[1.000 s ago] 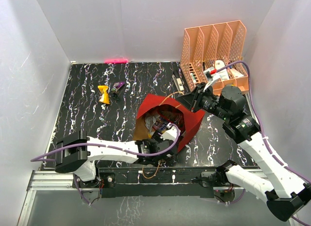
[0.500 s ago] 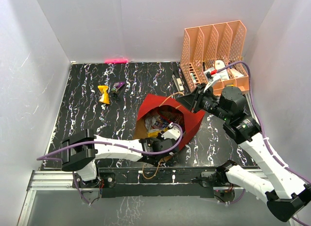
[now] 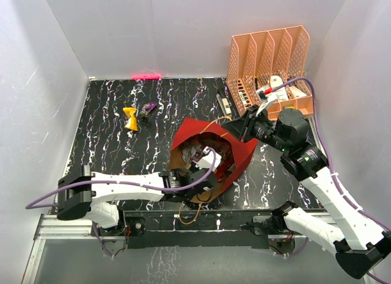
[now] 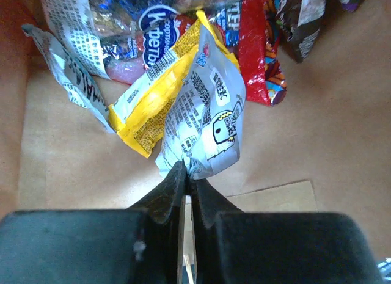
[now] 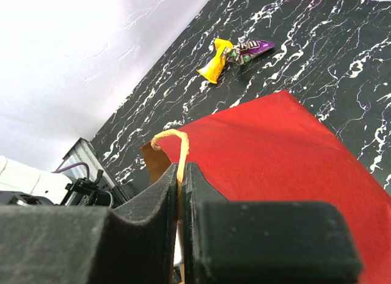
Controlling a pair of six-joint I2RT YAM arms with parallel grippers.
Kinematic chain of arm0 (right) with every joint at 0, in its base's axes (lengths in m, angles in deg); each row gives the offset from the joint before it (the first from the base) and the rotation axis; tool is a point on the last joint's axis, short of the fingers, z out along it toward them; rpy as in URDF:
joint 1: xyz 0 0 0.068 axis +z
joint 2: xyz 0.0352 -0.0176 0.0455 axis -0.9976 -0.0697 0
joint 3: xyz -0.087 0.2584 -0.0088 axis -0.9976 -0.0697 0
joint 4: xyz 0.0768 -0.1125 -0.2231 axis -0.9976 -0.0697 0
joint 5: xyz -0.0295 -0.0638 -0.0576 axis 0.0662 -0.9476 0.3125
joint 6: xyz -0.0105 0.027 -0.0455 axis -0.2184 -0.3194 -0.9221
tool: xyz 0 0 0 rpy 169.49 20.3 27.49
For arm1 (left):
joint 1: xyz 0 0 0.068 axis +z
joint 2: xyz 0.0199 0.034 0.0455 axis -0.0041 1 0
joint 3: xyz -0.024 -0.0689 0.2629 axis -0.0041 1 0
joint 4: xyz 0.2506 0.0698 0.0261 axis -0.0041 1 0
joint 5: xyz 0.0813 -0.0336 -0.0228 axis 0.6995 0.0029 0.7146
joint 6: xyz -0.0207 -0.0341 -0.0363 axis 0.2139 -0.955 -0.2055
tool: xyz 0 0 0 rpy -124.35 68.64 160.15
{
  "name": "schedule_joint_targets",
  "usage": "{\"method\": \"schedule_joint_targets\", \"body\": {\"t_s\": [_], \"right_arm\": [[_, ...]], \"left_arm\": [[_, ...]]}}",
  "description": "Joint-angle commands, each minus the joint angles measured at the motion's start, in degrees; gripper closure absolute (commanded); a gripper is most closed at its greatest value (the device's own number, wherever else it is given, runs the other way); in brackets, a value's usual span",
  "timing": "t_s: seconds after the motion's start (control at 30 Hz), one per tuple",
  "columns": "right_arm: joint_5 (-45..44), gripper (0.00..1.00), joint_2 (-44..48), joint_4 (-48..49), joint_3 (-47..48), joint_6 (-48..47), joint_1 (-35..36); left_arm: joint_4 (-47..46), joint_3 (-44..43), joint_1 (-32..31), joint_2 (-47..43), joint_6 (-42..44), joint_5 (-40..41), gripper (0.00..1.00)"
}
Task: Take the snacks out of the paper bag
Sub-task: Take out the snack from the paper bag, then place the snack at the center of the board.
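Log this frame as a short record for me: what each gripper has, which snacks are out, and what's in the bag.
left gripper: shut on silver-grey packet, inside the paper bag
right gripper: shut on cord handle
out on table: yellow twist packet, purple packet
in bag: yellow flat packet, red bag, others

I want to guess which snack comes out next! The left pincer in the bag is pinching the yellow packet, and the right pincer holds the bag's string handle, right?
Not quite. The left pincer is pinching the silver-grey packet, not the yellow packet beside it, as the left wrist view shows. The right pincer does hold the bag by its string handle.
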Motion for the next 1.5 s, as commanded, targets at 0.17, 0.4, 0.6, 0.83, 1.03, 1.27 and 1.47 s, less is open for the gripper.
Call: {"method": "schedule_joint_targets", "body": {"t_s": [0.17,0.4,0.6,0.83,1.03,1.27,1.47], "right_arm": [[-0.9,0.93,0.4,1.9,2.1,-0.8,0.1],[-0.7,0.93,0.1,1.7,2.0,-1.0,0.1],[-0.9,0.93,0.4,1.7,1.7,-1.0,0.1],[-0.9,0.93,0.4,1.5,1.6,-0.9,0.1],[-0.9,0.93,0.5,1.3,1.1,-0.8,0.1],[-1.0,0.93,0.5,1.3,0.9,-0.6,0.1],[-1.2,0.93,0.7,1.0,0.9,-0.7,0.1]], "left_arm": [[4.0,-1.1,0.2,-15.2,-0.5,-7.3,1.0],[6.1,-1.3,0.2,-26.6,0.4,-12.0,1.0],[10.7,-5.3,0.2,-31.4,1.8,-10.1,1.0],[19.8,-13.0,0.2,-31.1,3.5,-1.0,1.0],[26.2,-18.8,0.2,-29.5,2.4,10.5,1.0],[28.1,-22.4,0.6,-25.8,3.6,19.8,1.0],[26.1,-21.6,10.7,-21.6,6.6,15.0,1.0]]}}
